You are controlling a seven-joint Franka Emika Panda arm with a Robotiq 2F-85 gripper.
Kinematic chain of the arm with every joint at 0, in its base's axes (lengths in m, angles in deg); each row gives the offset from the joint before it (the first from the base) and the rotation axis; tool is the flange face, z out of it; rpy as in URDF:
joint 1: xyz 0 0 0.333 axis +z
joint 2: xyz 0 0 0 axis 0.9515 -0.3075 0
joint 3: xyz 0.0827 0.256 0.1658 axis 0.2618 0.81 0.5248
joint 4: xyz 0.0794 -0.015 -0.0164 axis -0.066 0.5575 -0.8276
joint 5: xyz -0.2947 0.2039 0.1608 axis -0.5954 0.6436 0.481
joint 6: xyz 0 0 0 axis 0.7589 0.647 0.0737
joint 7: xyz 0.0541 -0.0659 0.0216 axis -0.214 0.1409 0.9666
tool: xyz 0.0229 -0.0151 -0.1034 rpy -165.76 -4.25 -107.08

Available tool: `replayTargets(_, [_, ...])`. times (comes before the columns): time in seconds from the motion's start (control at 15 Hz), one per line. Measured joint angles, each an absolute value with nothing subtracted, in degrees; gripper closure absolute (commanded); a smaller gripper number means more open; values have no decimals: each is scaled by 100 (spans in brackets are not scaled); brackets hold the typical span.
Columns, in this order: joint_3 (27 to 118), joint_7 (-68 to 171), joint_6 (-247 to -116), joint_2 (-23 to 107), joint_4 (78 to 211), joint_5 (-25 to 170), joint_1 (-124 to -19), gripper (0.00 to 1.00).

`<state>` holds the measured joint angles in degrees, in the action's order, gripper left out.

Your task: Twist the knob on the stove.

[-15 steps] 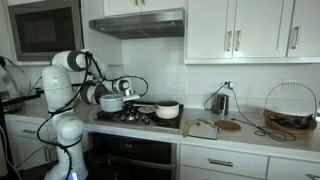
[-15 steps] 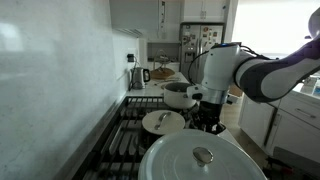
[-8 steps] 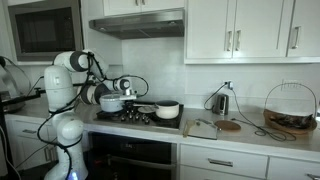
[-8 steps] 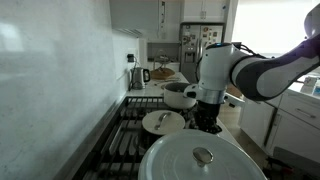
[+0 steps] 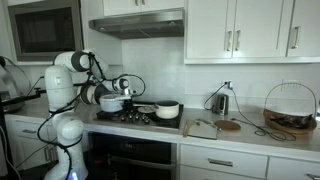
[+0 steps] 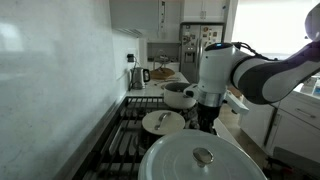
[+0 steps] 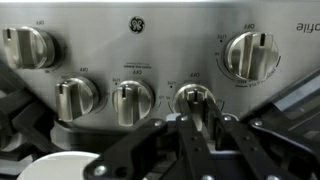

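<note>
The stove (image 5: 141, 118) is a black gas cooktop with dark grates (image 6: 122, 142) and a steel knob panel (image 7: 150, 45) along its front. In the wrist view several round steel knobs show. My gripper (image 7: 204, 122) reaches down at the stove's front edge in both exterior views (image 5: 127, 97) (image 6: 206, 120). Its two dark fingers sit on either side of the raised bar of the lower right knob (image 7: 193, 99) and look closed on it. The fingertips hide the lower part of that knob.
Two more knobs (image 7: 132, 100) (image 7: 76, 95) sit left of the held one, with larger knobs at the upper left (image 7: 25, 47) and upper right (image 7: 250, 52). A white pot (image 5: 112, 102), a white lid (image 5: 168, 110) and a white lidded pot (image 6: 203, 160) stand on the stove.
The wrist has turned clearly in place over the stove's front edge; the pots and the rest of the scene have not moved.
</note>
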<state>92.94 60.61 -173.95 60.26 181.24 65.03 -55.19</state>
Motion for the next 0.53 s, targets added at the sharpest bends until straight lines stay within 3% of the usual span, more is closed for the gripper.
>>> replayTargets(0.07, [9322, 5823, -17376, 6020, 18116, 6428, -5519, 56])
replayTargets(0.2, [9362, 5453, -17307, 5997, 18078, 6300, -5517, 48])
replayTargets(0.53, [9649, 4824, -16363, 6064, 17711, 6364, -5309, 10])
